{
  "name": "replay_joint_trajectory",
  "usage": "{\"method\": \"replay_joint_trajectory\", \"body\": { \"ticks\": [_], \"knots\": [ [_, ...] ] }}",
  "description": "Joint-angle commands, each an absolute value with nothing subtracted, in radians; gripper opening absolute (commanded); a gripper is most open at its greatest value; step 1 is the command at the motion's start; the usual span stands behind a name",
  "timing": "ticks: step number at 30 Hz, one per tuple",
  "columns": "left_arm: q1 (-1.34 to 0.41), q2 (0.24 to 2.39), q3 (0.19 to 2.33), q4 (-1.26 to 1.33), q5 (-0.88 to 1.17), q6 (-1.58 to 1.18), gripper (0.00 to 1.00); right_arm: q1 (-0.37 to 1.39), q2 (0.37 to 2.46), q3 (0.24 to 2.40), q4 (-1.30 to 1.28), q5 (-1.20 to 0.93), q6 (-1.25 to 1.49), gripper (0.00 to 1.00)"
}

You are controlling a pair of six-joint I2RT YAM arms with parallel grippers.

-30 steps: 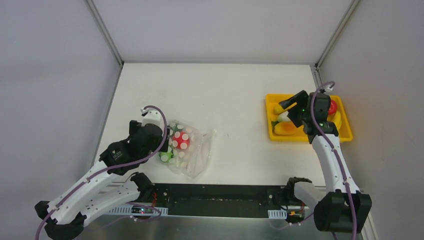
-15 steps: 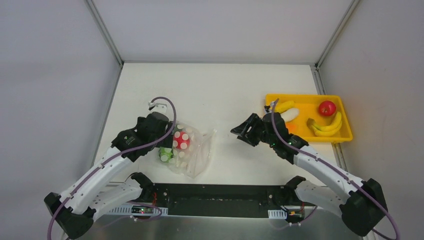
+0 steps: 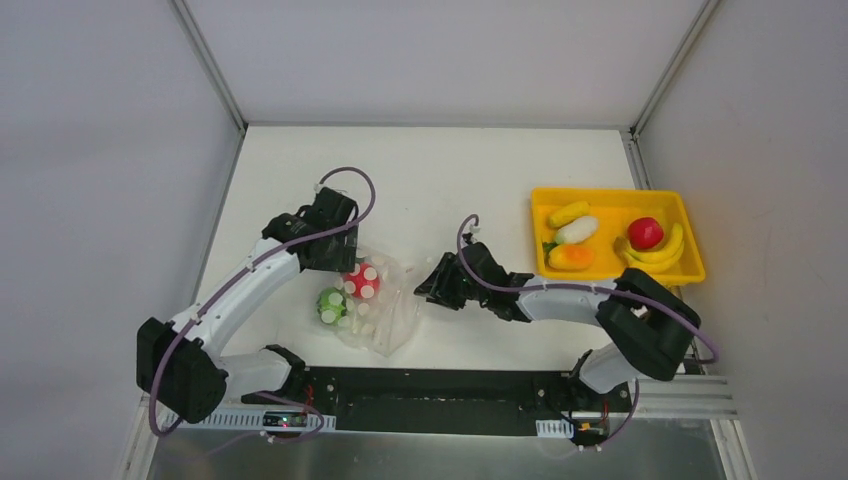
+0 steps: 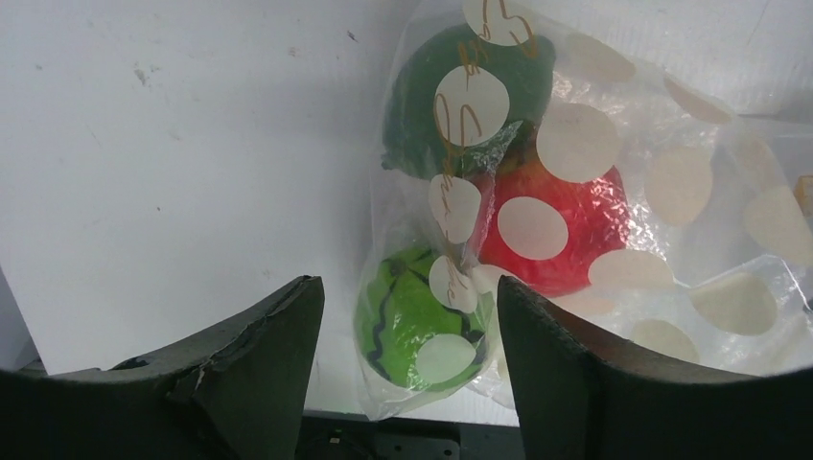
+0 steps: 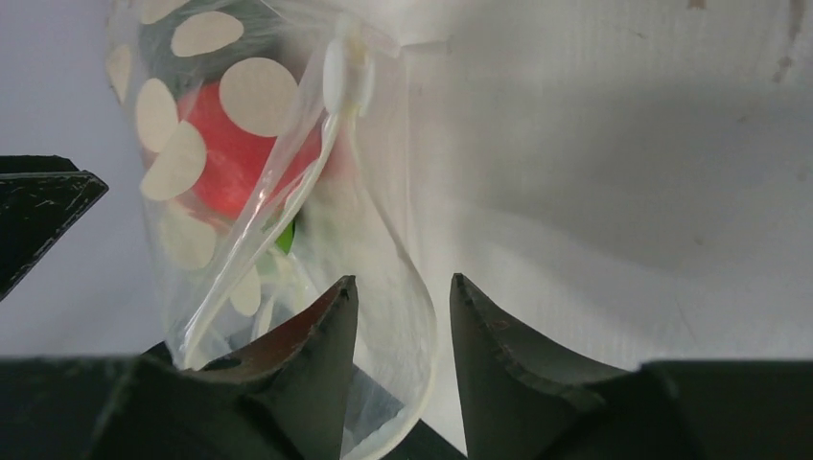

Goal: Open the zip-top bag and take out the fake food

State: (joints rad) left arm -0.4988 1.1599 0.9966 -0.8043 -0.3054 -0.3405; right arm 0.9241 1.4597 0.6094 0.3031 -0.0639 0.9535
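The zip-top bag (image 3: 380,310) lies on the table, clear with white dots, its mouth toward the right. Inside it are fake food pieces: a red piece (image 4: 561,225), a striped green ball (image 4: 412,321) and a dark green piece (image 4: 479,86). My left gripper (image 3: 332,258) is open over the bag's far-left end; in the left wrist view (image 4: 407,287) the green ball sits between its fingers. My right gripper (image 3: 430,288) is open at the bag's right edge. In the right wrist view (image 5: 404,280) the curved rim of the bag's mouth (image 5: 422,326) passes between its fingers, unclamped.
A yellow tray (image 3: 610,193) stands at the right with a banana (image 3: 662,252), a red apple (image 3: 645,232), corn (image 3: 568,214), a white piece (image 3: 580,230) and an orange piece (image 3: 570,257). The black base rail (image 3: 430,400) runs just before the bag.
My right arm has swung from over the tray leftward to the bag's right edge. My left gripper has moved farther away and right, round the bag's far-left end.
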Motion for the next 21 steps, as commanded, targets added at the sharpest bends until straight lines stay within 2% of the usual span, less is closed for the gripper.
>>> {"method": "replay_joint_trajectory", "body": {
  "ticks": [1, 10, 17, 21],
  "knots": [
    [-0.485, 1.241, 1.040, -0.799, -0.259, -0.335, 0.67, 0.958, 1.574, 0.699, 0.458, -0.044, 0.947, 0.42],
    [-0.471, 1.405, 1.063, -0.825, -0.195, -0.323, 0.61, 0.999, 1.667, 0.766, 0.510, -0.036, 0.927, 0.40],
    [-0.471, 1.462, 1.069, -0.827, -0.137, -0.322, 0.53, 1.010, 1.496, 0.723, 0.228, 0.184, 0.954, 0.50],
    [-0.471, 1.474, 1.073, -0.829, -0.116, -0.323, 0.52, 1.046, 1.385, 0.731, 0.073, 0.276, 0.919, 0.54]
  ]
}}
